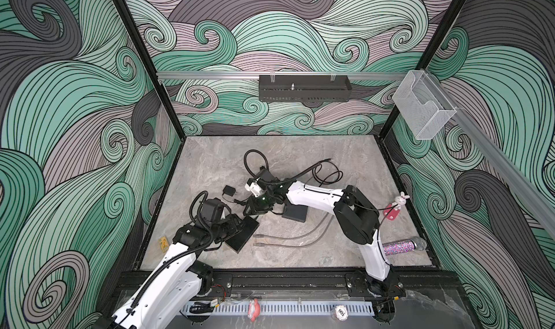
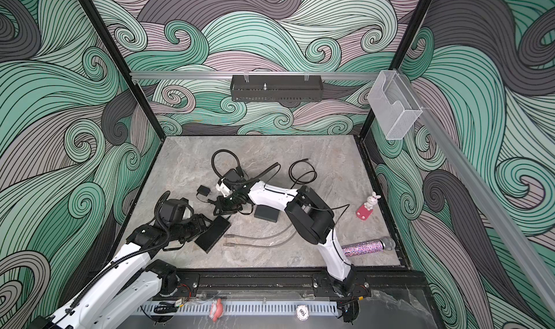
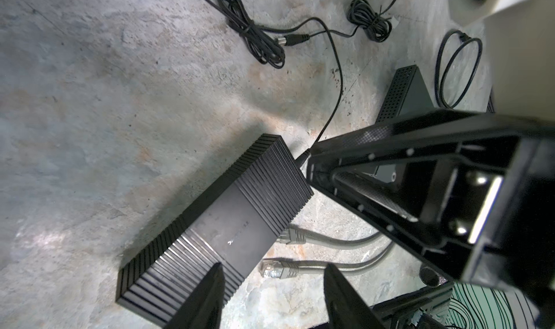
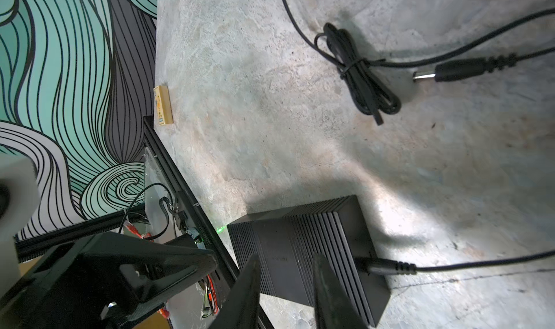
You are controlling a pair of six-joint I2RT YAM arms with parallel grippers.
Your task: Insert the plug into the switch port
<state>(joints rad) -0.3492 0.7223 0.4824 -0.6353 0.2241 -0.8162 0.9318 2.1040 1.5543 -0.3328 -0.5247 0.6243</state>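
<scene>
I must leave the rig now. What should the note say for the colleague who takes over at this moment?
Left gripper: open, one finger over an end of the switch, the other off its side; no clamp.
Right gripper: open, empty, close beside the plug.
Plug: tip sits in the port on the switch's end face; its cable trails over the table.
Done: insertion looks made; full depth cannot be confirmed.
Left: check seating, withdraw both arms. Ignore the second barrel plug and the grey network cables.
</scene>
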